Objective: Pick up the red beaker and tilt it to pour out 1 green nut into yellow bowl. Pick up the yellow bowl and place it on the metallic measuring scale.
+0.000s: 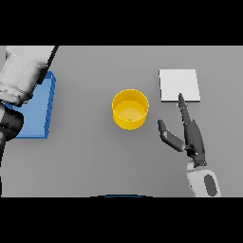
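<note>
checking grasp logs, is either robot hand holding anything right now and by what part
Nothing is held. The right robot hand is open, fingers straight, apart from the yellow bowl and pointing toward the scale. The left hand is not in view.

A single head view looked steeply down on the grey table (95, 161) from the robot's side, taking in its full width from the blue tray (40, 107) to the metallic scale (179, 85).

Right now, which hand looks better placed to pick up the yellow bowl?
The right hand: it rests open just beside the yellow bowl, with the scale right ahead of it. On the left only the arm shows, back by the blue tray.
</note>
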You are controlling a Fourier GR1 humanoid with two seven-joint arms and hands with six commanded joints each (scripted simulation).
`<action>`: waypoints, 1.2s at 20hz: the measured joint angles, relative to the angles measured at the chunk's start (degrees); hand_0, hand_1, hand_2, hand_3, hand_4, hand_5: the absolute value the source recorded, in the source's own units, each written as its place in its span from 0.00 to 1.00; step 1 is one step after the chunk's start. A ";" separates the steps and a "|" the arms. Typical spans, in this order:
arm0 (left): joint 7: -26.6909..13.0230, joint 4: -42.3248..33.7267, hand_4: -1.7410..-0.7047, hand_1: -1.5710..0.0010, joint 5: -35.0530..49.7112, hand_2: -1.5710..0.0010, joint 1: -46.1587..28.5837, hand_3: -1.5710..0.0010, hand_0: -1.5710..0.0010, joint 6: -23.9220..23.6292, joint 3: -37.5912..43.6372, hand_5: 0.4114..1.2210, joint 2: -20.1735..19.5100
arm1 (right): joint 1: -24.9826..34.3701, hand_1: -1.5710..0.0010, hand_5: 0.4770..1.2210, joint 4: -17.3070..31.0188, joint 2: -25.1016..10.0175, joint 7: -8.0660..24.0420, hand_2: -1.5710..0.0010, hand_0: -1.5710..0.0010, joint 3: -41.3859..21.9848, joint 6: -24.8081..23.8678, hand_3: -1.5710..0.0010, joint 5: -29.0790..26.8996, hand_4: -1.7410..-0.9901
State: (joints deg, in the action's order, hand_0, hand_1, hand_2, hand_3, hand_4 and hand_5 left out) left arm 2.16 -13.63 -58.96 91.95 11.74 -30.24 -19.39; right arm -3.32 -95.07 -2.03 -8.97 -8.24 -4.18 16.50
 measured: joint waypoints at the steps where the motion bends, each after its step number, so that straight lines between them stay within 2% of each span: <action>1: -1.78 0.95 0.00 0.00 2.37 0.00 -0.48 0.07 0.00 -0.91 2.73 1.00 -1.73 | -0.01 1.00 0.26 -0.14 0.50 0.61 1.00 1.00 -0.28 -0.19 1.00 0.13 0.98; 4: -5.04 2.17 0.00 0.00 9.34 0.00 -4.40 0.09 0.00 -5.86 9.77 1.00 -6.60 | -0.05 1.00 0.24 0.48 0.85 -0.40 1.00 1.00 0.20 0.01 1.00 -1.15 0.97; 5: -5.47 2.37 0.00 0.00 11.75 0.00 -6.36 0.10 0.00 -7.41 12.03 1.00 -8.52 | 0.50 1.00 0.24 0.51 0.80 0.31 1.00 1.00 0.35 0.55 1.00 -1.89 0.96; 7: -9.54 2.46 0.00 0.00 15.28 0.00 -9.74 0.09 0.00 -10.00 15.42 1.00 -11.11 | 0.38 1.00 0.24 0.99 0.24 0.00 1.00 1.00 -0.09 0.34 1.00 -0.59 0.93; 8: -10.09 1.76 0.00 0.00 17.36 0.00 -11.47 0.09 0.00 -11.17 17.21 1.00 -12.04 | -0.10 1.00 0.24 0.46 0.09 -0.74 1.00 1.00 -0.28 0.36 1.00 -0.40 0.92; 9: -12.11 1.67 0.00 0.00 19.86 0.00 -13.43 0.08 0.00 -12.23 19.46 1.00 -12.64 | 0.39 1.00 0.24 0.54 0.28 0.23 1.00 1.00 -0.29 0.34 1.00 -0.46 0.91; 12: -12.91 -0.66 0.00 0.00 26.29 0.00 -20.27 0.07 0.00 -16.37 24.53 1.00 -13.55 | -0.46 1.00 0.23 0.41 0.09 0.32 1.00 1.00 -0.57 -0.18 1.00 0.52 0.92; 13: -15.06 -1.58 0.00 0.00 28.19 0.00 -21.98 0.06 0.00 -17.06 25.98 1.00 -13.21 | -0.27 1.00 0.23 -0.31 0.08 0.42 1.00 1.00 -0.79 -0.47 1.00 1.02 0.92; 17: -17.98 -11.38 0.00 0.00 34.04 0.00 -31.56 0.06 0.00 -18.53 29.14 1.00 -13.48 | 0.89 1.00 0.23 -0.61 -0.47 2.70 1.00 1.00 -0.89 -1.00 1.00 2.40 0.93; 20: -24.17 -22.35 0.00 0.00 37.41 0.00 -40.53 0.08 0.00 -20.64 29.81 1.00 -12.06 | 0.52 1.00 0.23 0.21 -0.82 1.99 1.00 1.00 -0.64 -0.46 1.00 1.87 0.96; 24: -27.56 -36.28 0.00 0.00 39.72 0.00 -50.77 0.06 0.00 -22.78 29.76 1.00 -10.64 | -0.29 1.00 0.23 0.90 -1.03 0.73 1.00 1.00 -0.55 0.04 1.00 1.40 0.97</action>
State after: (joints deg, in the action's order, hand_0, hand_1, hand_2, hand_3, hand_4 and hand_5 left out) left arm -25.40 -49.92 -19.24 41.18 -11.04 -0.48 -30.02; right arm -3.62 -94.17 -3.06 -8.24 -8.78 -4.14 17.90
